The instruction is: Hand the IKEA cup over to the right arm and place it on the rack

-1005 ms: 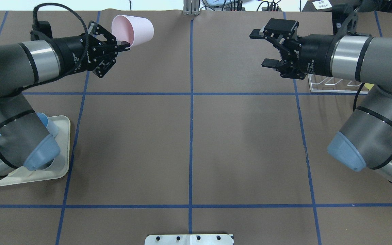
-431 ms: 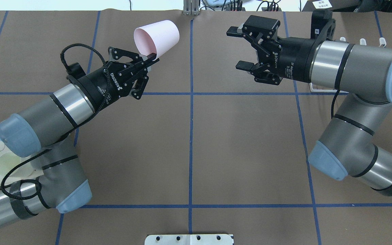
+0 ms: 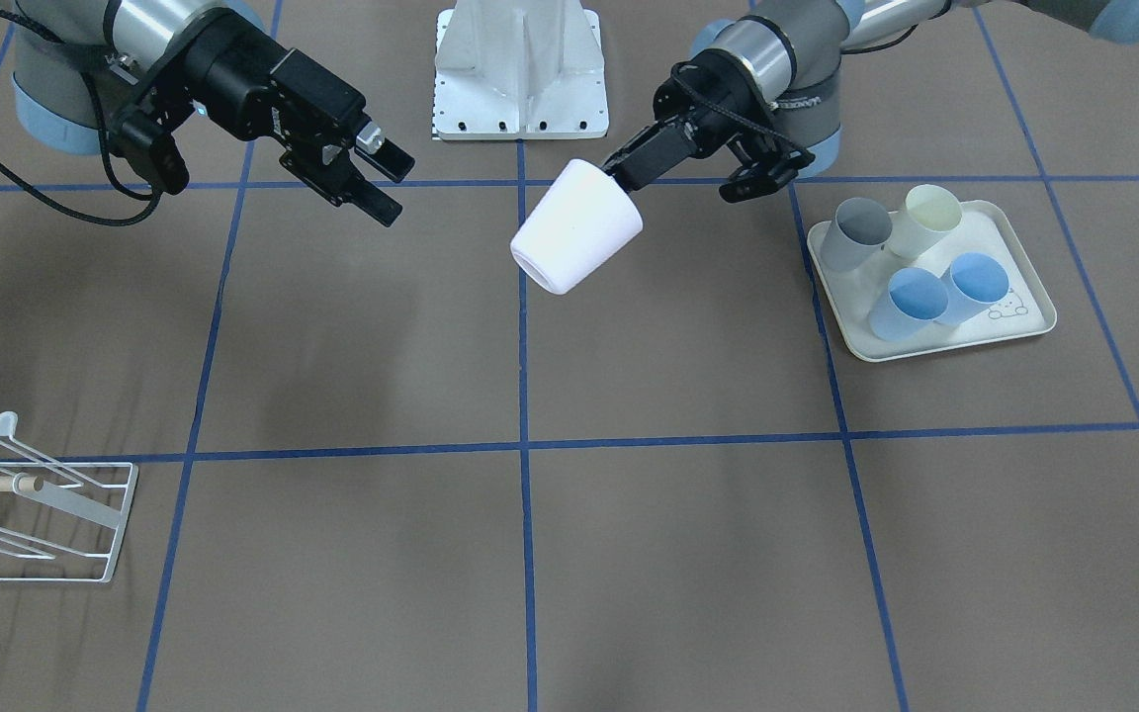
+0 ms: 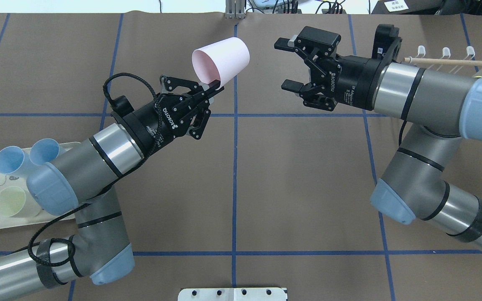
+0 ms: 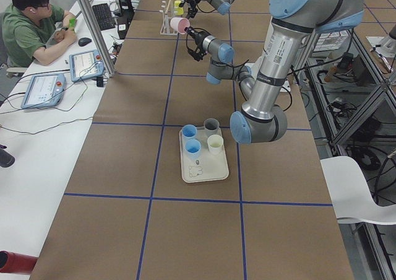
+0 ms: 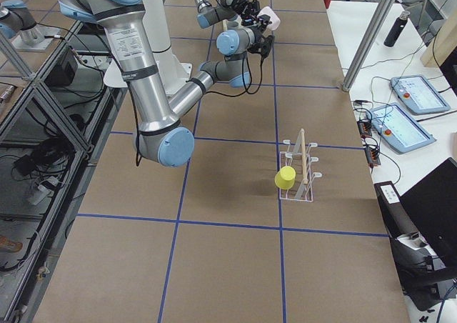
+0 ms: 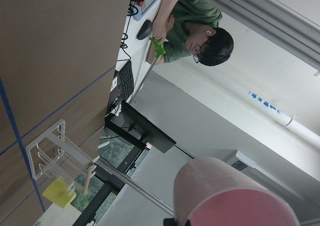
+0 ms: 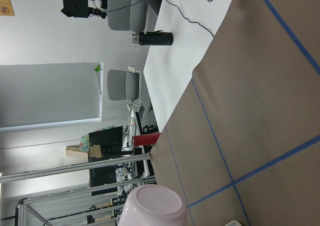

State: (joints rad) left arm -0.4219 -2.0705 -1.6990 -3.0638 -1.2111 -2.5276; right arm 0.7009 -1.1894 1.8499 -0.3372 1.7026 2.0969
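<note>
The pale pink IKEA cup (image 4: 221, 62) hangs in the air on its side above the far middle of the table. My left gripper (image 4: 211, 85) is shut on its rim, with the base pointing toward the right arm. The cup also shows in the front view (image 3: 577, 229) and in both wrist views (image 7: 235, 196) (image 8: 152, 206). My right gripper (image 4: 285, 65) is open and empty, a short gap to the right of the cup and facing its base. The white wire rack (image 3: 36, 494) with a wooden dowel stands at the far right behind the right arm (image 4: 450, 62).
A yellow cup (image 6: 285, 176) hangs on the rack. The cream tray (image 3: 925, 351) near my left arm's base holds several cups, blue, grey and pale yellow. A metal mount plate (image 4: 232, 294) sits at the near table edge. An operator (image 5: 31, 26) sits beyond the far edge.
My left arm has swung right toward the table's centre line with the pink cup. My right arm has moved left toward the cup, its gripper still open.
</note>
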